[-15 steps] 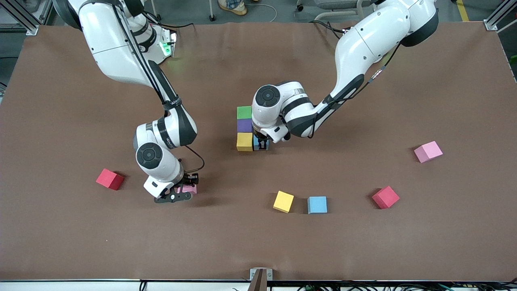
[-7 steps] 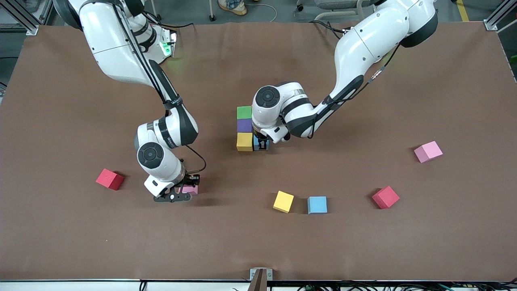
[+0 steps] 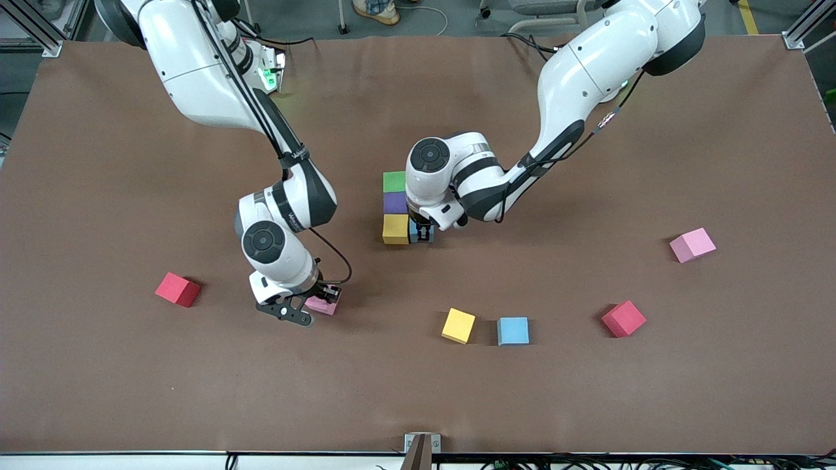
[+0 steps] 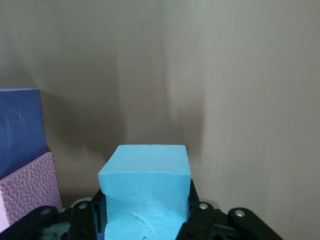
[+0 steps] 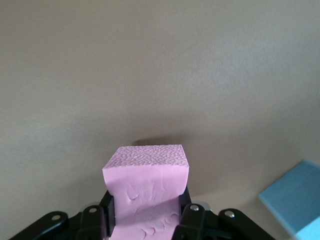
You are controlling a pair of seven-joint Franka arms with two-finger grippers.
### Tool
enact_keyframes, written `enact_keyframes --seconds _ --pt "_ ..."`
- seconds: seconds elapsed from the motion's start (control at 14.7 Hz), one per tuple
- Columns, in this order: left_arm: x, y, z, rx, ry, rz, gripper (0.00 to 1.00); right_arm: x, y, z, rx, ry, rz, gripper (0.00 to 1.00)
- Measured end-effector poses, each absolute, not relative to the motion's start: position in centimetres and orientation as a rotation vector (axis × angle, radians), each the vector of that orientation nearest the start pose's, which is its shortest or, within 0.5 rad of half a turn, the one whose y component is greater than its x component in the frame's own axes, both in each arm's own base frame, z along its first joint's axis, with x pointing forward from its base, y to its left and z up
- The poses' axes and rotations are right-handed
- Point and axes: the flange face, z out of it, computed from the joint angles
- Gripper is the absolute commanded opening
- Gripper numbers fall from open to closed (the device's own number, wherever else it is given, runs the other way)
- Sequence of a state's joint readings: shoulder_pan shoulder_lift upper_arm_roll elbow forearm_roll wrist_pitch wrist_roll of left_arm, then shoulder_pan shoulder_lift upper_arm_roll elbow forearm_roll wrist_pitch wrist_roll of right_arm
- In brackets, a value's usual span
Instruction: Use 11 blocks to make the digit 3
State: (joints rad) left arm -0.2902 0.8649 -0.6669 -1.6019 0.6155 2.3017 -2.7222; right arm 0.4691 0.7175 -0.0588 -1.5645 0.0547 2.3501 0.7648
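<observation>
**Lower part of the front view.** A loose yellow cube (image 3: 458, 326) and a loose blue cube (image 3: 513, 331) lie side by side, close together but apart. The first red cube (image 3: 624, 318) lies toward the left arm's end, tilted out of line with them. All the cubes are small matte foam blocks of equal size.

**Right pincer** (image 3: 313, 307). It is closed on the held pink cube (image 3: 322, 305), toward the right arm's end of the tabletop (image 3: 130, 391). In the right wrist view this cube (image 5: 147, 185) sits between the two black fingers (image 5: 107, 215) with its pebbled face outward. A corner of another blue cube (image 5: 295, 200) shows at the frame's edge. Whether the held cube is clear of the tabletop cannot be told. Compared with one second ago, pincer and cube have shifted toward the middle of the frame and the wrist has turned. The second red cube (image 3: 177, 289) lies just farther up the frame, well apart from the pincer.

**Middle of the frame.** A loose pink cube (image 3: 692, 245) lies alone toward the left arm's end.

**Left pincer** (image 3: 423, 234). It grips the light-blue cube (image 3: 416, 232), which touches the column's yellow cube (image 3: 395, 229). In the left wrist view the light-blue cube (image 4: 145, 195) fills the space between the fingers (image 4: 200, 215). This arm's pose matches the earlier frames.

**Figure so far.** From the yellow cube, a purple cube (image 3: 394, 203) and a green cube (image 3: 394, 181) run up the frame, touching in a straight line.
</observation>
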Motion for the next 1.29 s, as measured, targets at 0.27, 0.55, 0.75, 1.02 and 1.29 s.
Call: enact_keyframes --seconds 0.27,0.55,0.75,1.02,1.29 --pt "46.2 -51.9 20.2 -2.289 -2.228 0.069 0.18 64.7 29.6 23.1 -3.005 0.733 -0.090 0.02" --pt "46.2 -51.9 20.2 -2.289 -2.228 0.069 0.25 64.9 29.3 23.3 -2.909 0.946 -0.051 0.00" --pt "46.2 -52.0 20.2 -2.294 -2.234 0.073 0.56 64.9 29.6 23.4 -2.835 1.119 -0.037 0.00" --pt "46.3 -52.0 20.0 -2.297 -2.238 0.073 1.00 64.6 31.1 24.0 -2.726 1.341 -0.026 0.00" --pt "46.6 -51.7 19.7 -2.293 -2.243 0.067 1.00 64.4 32.0 24.3 -2.673 1.434 -0.022 0.00"
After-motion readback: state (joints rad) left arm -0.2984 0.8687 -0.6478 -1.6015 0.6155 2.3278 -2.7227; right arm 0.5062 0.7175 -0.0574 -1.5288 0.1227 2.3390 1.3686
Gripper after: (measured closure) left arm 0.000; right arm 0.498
